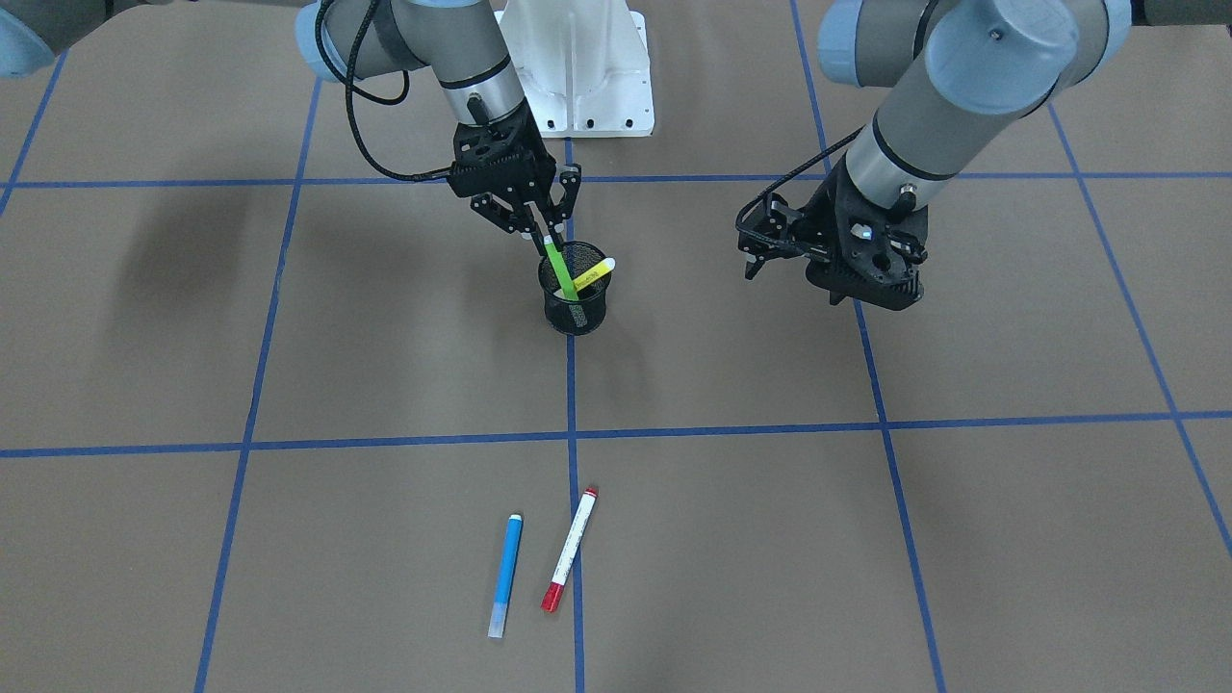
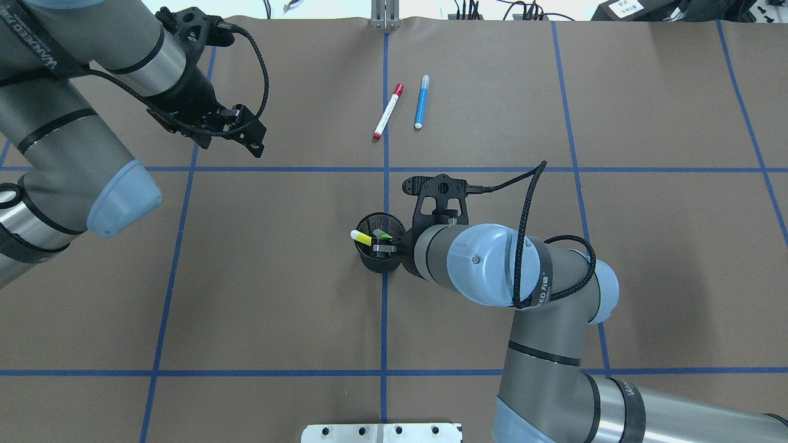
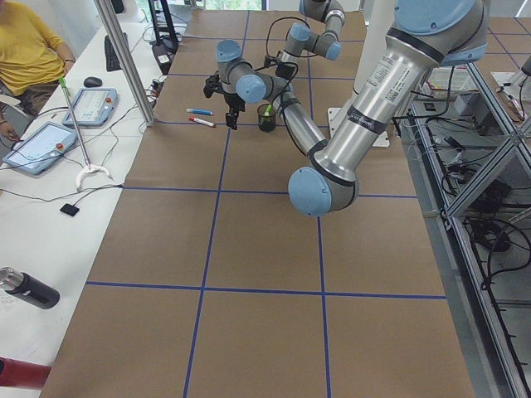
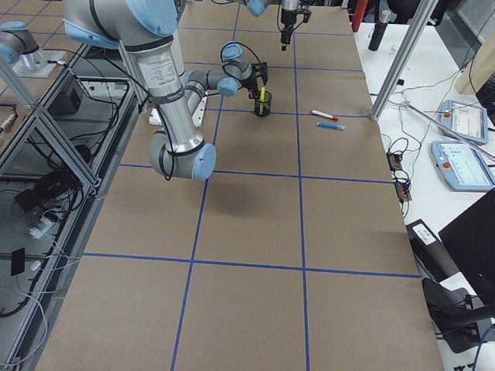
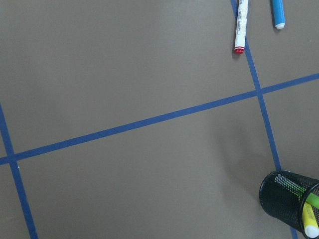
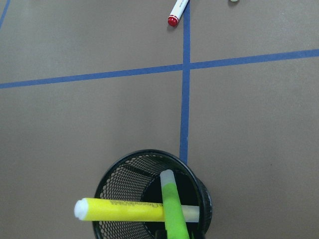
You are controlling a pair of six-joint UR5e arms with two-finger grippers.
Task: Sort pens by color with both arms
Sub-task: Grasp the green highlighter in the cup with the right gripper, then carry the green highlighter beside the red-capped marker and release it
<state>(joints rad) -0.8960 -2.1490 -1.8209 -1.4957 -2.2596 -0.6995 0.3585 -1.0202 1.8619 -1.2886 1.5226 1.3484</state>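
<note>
Pens: four on a brown bench (image 1: 144, 539) ruled by blue tape lines. The right arm (image 1: 462, 48) reaches down over the centre line. The left arm (image 1: 943, 87) hangs well apart on the robot's left side. The right claw (image 1: 545, 234) pinches the pale upper end of the green pen (image 1: 561, 269), directly above the black mesh cup (image 1: 576, 308). The left claw (image 1: 754, 258) carries nothing, and it is spread wide open. The green pen's long axis runs steeply from the claw down into the cup, so any travel is best judged along that line. The yellow pen (image 1: 592, 275) leans across the rim and crosses the green one – contact between them could drag it or tip the cup. The blue pen (image 1: 505, 573) and the red-capped pen (image 1: 570, 549) lie flat side by side, not touching, beyond the cup from the robot. Their axes point roughly away from the base – bare paper surrounds them and the cup.
</note>
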